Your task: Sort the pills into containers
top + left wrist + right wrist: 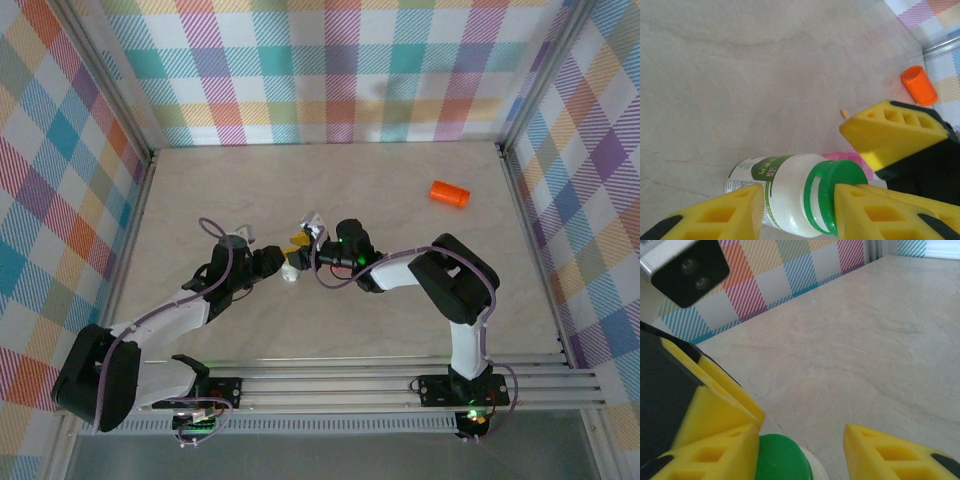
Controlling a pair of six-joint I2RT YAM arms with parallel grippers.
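Observation:
A small white bottle [790, 192] with a green cap [832, 185] stands upright on the table, and my left gripper [799, 194] is part open beside it. In the top view they sit mid-table, the left gripper [273, 263] beside the bottle [289, 273]. My right gripper [300, 250] meets it from the right. Its jaws stand open around the green cap [780, 460]: the left finger touches the cap and the right finger [890, 455] is apart. A pink tube [842, 157] lies on the table behind the cap. The orange vial [450, 193] lies on its side at the far right. One small orange pill [844, 113] lies on the table.
The plaid walls enclose the table on three sides, with a metal rail [400, 380] along the near edge. The orange vial [919, 85] lies close to the right wall.

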